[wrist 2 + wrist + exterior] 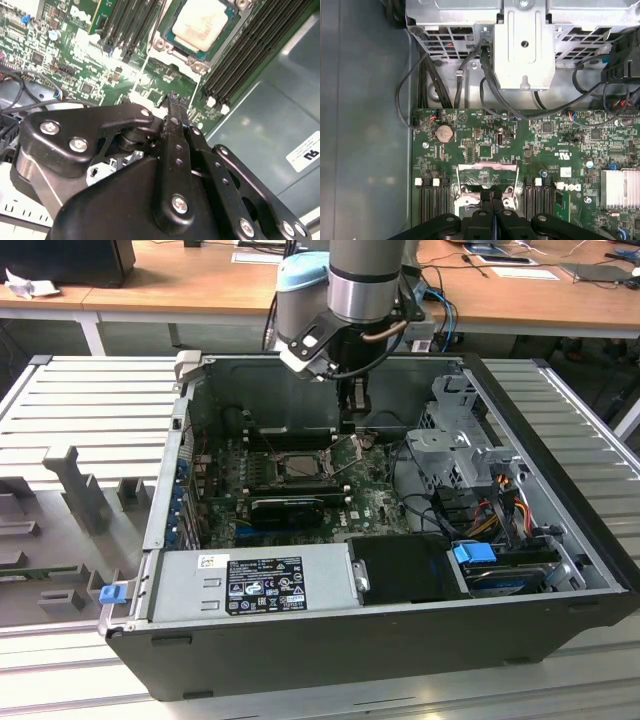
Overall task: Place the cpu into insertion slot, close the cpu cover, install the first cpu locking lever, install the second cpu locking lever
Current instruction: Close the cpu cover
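You have the cpu (pixel 200 22) seated in the insertion slot (pixel 161 45) on the green board (pixel 555 145). It is a small flat square with a pale beige, slightly blotchy face. The cpu cover (pixel 487 165), a thin silvery frame with a cut-out centre, is swung open beside the socket. Your gripper (pixel 175 100) hovers over that cover, jaws pressed together with nothing between them.

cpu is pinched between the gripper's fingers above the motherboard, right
Not quite. In the second wrist view the cpu lies in the insertion slot, not between the fingers. The gripper is indeed above the motherboard, with its fingers shut together.
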Available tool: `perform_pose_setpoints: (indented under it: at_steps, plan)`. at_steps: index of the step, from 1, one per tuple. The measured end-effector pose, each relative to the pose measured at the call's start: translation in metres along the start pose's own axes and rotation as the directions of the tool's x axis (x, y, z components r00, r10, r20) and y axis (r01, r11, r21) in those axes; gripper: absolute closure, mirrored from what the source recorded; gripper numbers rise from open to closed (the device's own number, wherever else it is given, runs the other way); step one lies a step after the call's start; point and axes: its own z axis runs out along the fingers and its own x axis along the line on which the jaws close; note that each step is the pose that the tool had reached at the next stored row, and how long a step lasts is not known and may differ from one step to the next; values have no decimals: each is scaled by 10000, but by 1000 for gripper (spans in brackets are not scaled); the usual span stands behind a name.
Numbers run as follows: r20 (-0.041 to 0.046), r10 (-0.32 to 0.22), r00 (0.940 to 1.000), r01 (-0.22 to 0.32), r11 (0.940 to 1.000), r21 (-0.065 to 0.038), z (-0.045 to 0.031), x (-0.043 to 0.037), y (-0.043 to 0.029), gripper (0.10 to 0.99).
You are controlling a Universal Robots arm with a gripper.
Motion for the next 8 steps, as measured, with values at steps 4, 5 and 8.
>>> perform_pose_setpoints:
  at_steps: [4,5,8]
  plan:
    - [0,0,10000,0,10000,0,33,-1,33,980]
    - [1,-1,10000,1,10000,0,69,-2,68,980]
    - [3,-9,10000,9,10000,1,125,-3,206,980]
